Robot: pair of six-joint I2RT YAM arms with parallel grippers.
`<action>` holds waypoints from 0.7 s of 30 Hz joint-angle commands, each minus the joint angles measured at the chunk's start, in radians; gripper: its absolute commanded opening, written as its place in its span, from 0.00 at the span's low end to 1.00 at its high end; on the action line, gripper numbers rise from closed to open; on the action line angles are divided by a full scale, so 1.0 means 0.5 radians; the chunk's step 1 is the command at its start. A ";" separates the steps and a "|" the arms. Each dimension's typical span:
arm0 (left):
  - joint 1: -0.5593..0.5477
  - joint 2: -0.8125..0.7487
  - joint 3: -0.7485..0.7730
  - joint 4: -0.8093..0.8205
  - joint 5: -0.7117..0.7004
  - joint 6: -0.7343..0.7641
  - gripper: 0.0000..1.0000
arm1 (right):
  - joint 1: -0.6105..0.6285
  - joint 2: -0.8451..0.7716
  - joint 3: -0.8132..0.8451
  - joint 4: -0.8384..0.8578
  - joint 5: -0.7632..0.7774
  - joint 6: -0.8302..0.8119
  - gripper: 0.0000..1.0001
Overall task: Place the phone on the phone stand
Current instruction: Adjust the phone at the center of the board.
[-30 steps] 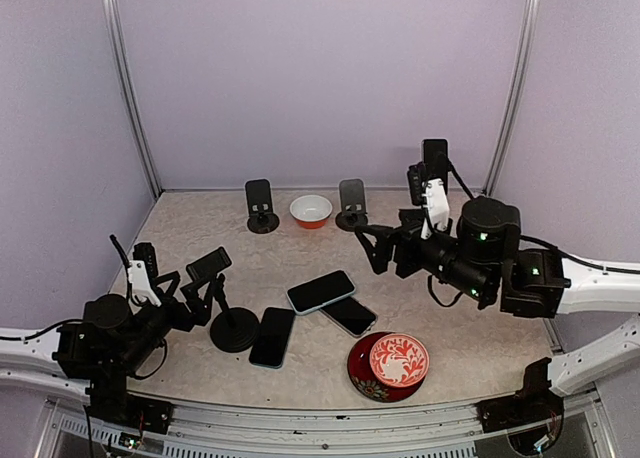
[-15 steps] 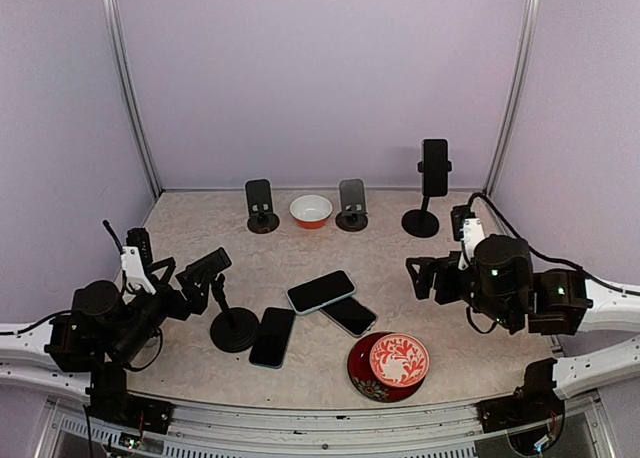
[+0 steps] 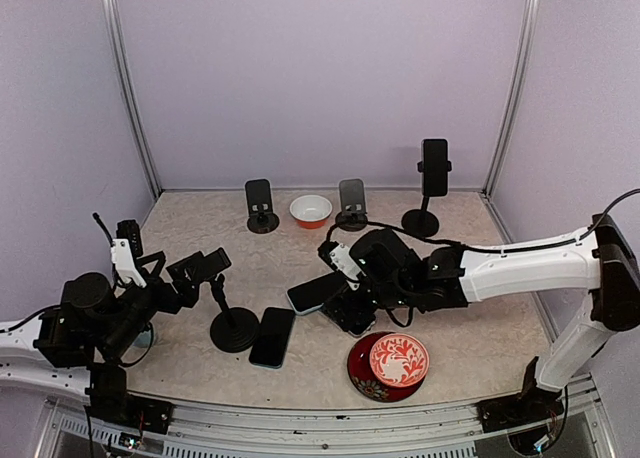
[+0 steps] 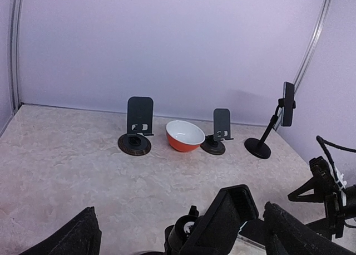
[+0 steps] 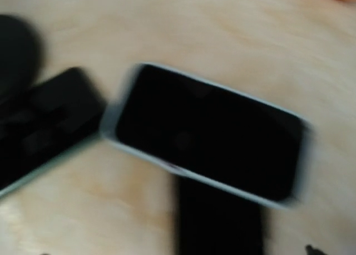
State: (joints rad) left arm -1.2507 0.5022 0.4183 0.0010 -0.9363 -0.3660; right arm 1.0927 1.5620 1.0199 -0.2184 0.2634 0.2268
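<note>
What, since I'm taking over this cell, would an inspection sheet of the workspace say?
Surface: beige marbled table.
Job's things: three phones flat mid-table, light-rimmed phone overlapping a second phone, third phone apart; clamp stand empty; tall stand holds a mounted phone; small stands empty.
Clutter: orange bowl; red patterned bowl on dark plate.
Grippers: left gripper open, straddling clamp stand's head; right gripper open above overlapping phones.
Cables: black cable along right arm.
Surroundings: lilac walls, metal posts.

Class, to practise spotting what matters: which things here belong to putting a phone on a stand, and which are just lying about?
Job: light-edged phone, black phone, tall empty stand, small stand.
Lying about: orange bowl, patterned bowl, dark plate.
</note>
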 commanded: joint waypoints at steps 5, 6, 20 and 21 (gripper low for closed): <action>0.016 -0.084 0.078 -0.140 0.017 -0.063 0.99 | 0.092 0.540 0.453 0.114 -0.606 -0.486 0.95; 0.013 -0.084 0.075 -0.161 0.012 -0.078 0.99 | 0.120 0.597 0.506 0.123 -0.604 -0.537 0.95; 0.012 -0.141 0.044 -0.240 -0.003 -0.153 0.99 | 0.494 1.356 1.197 0.180 0.077 -0.484 1.00; 0.010 -0.144 0.035 -0.240 -0.002 -0.162 0.99 | 0.511 1.402 1.259 0.156 0.138 -0.446 1.00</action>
State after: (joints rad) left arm -1.2507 0.4911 0.4217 -0.1001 -0.9291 -0.4248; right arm 1.3235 2.2021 1.5475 -0.1490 0.1642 -0.0662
